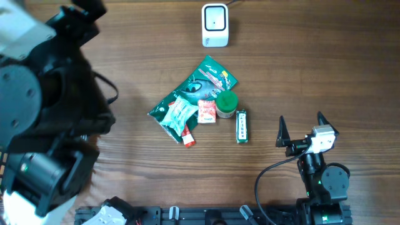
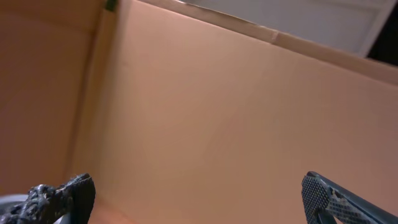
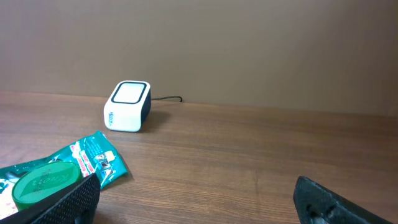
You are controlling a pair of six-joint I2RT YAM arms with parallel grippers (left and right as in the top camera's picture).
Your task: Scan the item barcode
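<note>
On the desk (image 1: pixel 325 56) I see packets (image 1: pixel 209 78) near the scanner (image 1: pixel 215 25); my right gripper (image 1: pixel 301 125) and my left gripper (image 2: pixel 196 202) both stand wide, empty.

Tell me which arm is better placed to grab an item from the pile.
Right. The right claw, open, sits near the pile, nearest the slim green pack, with the scanner in its camera's view. The left claw, also open, faces only a plain brown surface.
</note>
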